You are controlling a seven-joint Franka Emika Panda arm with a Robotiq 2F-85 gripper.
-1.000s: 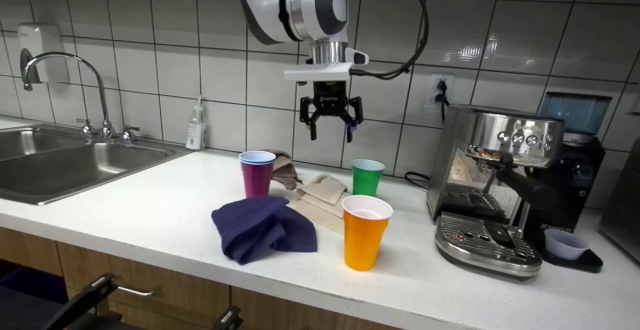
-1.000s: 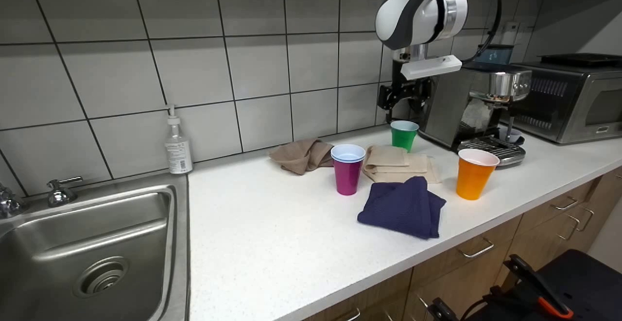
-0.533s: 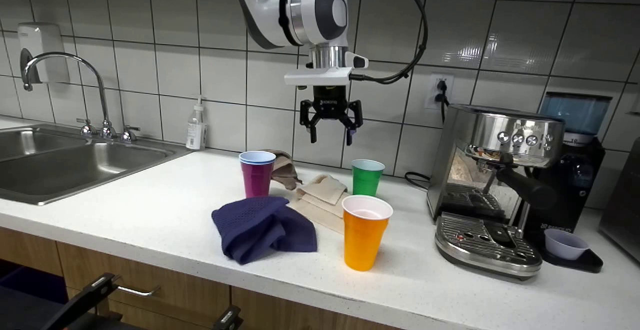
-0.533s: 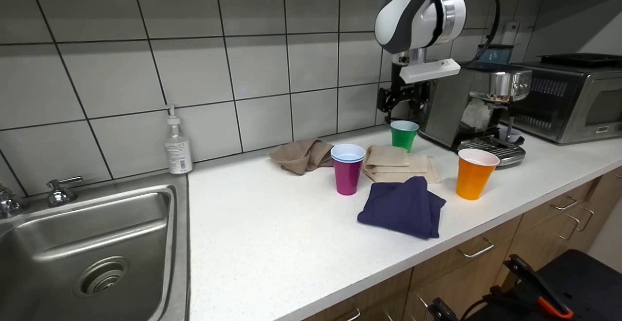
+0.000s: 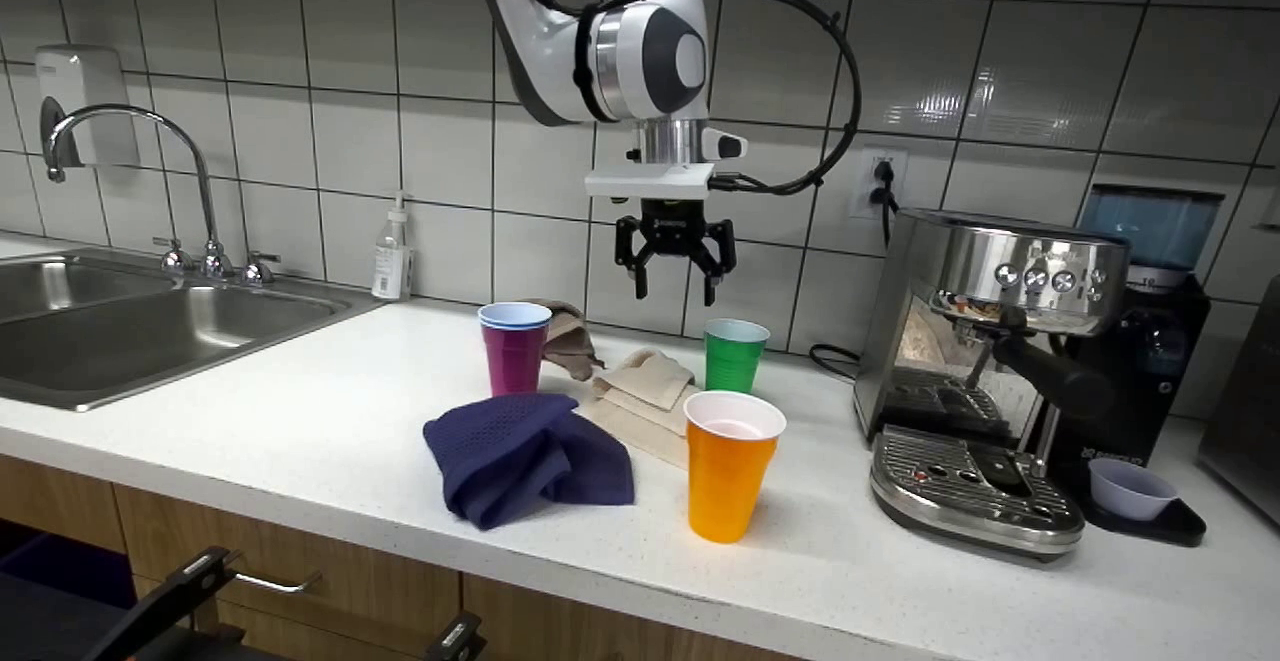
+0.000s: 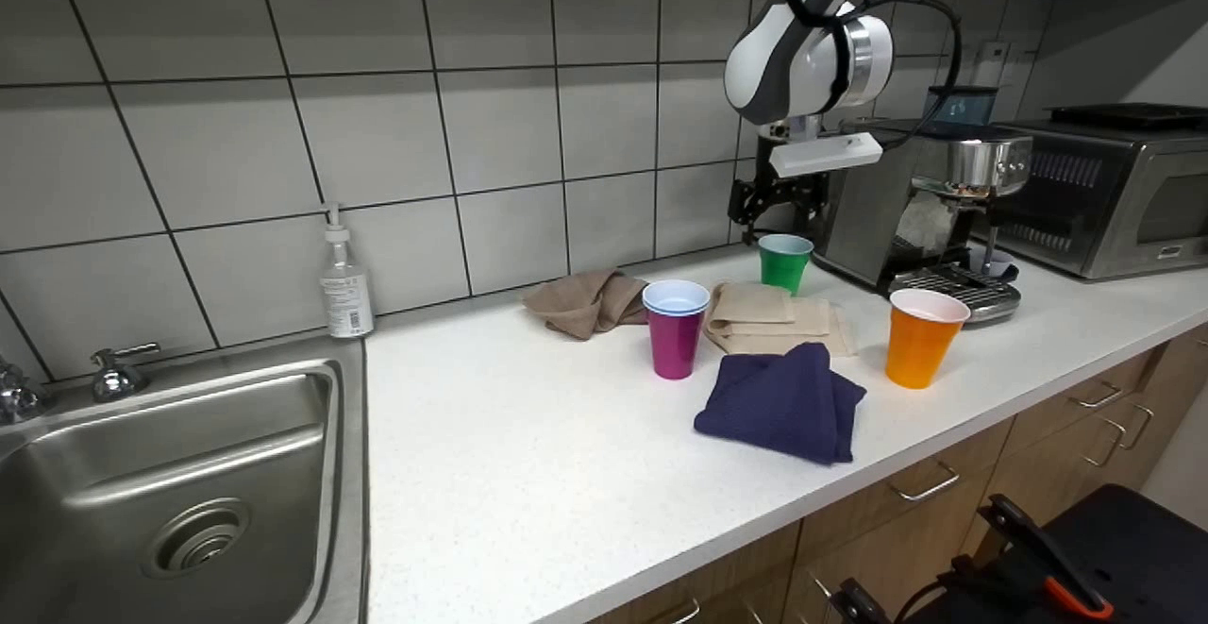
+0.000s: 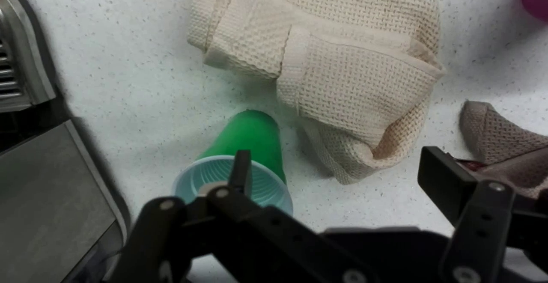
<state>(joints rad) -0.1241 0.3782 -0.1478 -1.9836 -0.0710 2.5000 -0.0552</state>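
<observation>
Since the earlier frame the gripper (image 5: 675,291) has come down a little, while everything beneath it lies where it was. Its jaws stand spread wide with nothing between them. The green cup (image 7: 252,139) stands upright just below the gripper, on the side of one finger, nearest to it yet untouched; the beige cloth (image 7: 351,81) lies under the gripper too, just beside that cup. The cup looks like thin plastic, so it is likely light, smooth and a little slippery, with walls that would give under a hard squeeze and a stiffer rim. A gentle hold across the upper wall, just under the rim, seems soundest. Its ribbed inner wall shows in the wrist view, but a finger covers part of the mouth, and a pale patch (image 7: 212,187) there may be something inside or a bit of the gripper. Farther from the gripper, the purple cup (image 5: 515,366) carries pale-blue rims stacked at its mouth, which suggests nested cups, and the orange cup (image 6: 917,355) shows a whitish inside.
</observation>
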